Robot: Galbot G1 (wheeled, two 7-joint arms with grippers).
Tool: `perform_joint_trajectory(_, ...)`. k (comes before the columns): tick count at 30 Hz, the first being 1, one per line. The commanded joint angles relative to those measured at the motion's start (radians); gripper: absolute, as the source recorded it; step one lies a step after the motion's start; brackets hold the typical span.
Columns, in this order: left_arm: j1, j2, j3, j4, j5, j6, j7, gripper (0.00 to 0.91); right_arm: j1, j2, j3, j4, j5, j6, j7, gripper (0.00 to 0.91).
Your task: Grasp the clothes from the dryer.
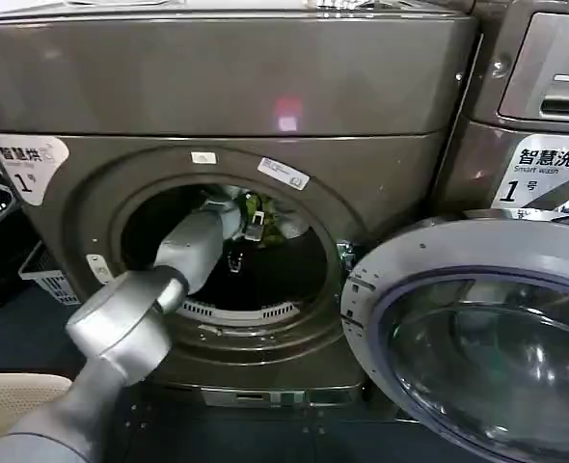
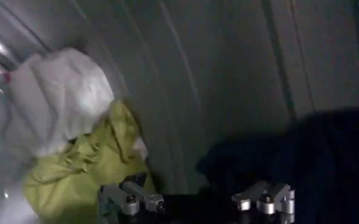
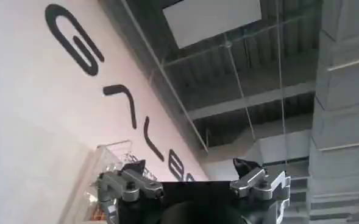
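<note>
Head view has the left claw (image 1: 253, 228) reaching deep inside the dryer (image 1: 217, 116), fingers spread and empty, seemingly just beside the clothes (image 2: 75, 164) bunched against the drum's curved wall; right claw (image 3: 194, 185) released, pointing at a ceiling.

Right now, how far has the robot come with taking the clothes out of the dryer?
Done: the dryer door stands open and the left arm reaches through the porthole. In hand: the left gripper is inside the drum with open jaws, one fingertip beside the yellow-green and white clothes, not closed on them. Left: close on the bundle and pull it out. The right gripper is open, pointing up at the ceiling.
</note>
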State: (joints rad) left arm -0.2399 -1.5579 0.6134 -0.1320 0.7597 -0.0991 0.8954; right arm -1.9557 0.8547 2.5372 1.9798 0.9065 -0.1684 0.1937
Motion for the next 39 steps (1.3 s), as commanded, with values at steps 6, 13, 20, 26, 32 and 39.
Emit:
perform_joint_trajectory(6, -0.005, -0.004, 0.043, 0.044, 0.074, 0.040, 0.040, 0.907, -0.002, -0.001, 0.002, 0.000, 0.001, 0.001, 0.000, 0.907)
perform_joint_trajectory(13, 0.010, 0.000, 0.039, 0.041, 0.063, 0.118, 0.013, 0.907, -0.004, -0.016, 0.000, 0.001, 0.000, 0.001, 0.000, 0.907)
perform_joint_trajectory(20, 0.038, -0.009, 0.015, 0.039, 0.021, 0.148, -0.037, 0.907, -0.013, -0.018, 0.001, 0.004, 0.000, 0.002, -0.002, 0.907)
perform_joint_trajectory(26, 0.062, -0.006, 0.004, 0.035, 0.014, 0.154, -0.054, 0.907, -0.016, -0.024, 0.002, 0.005, 0.000, 0.003, -0.003, 0.907)
perform_joint_trajectory(32, 0.082, -0.004, 0.001, 0.037, 0.010, 0.157, -0.070, 0.907, -0.016, -0.024, 0.001, 0.009, 0.001, 0.005, -0.004, 0.907)
perform_joint_trajectory(39, 0.112, -0.005, -0.001, 0.034, 0.006, 0.165, -0.080, 0.907, -0.024, -0.023, 0.007, 0.010, 0.003, 0.007, -0.006, 0.907)
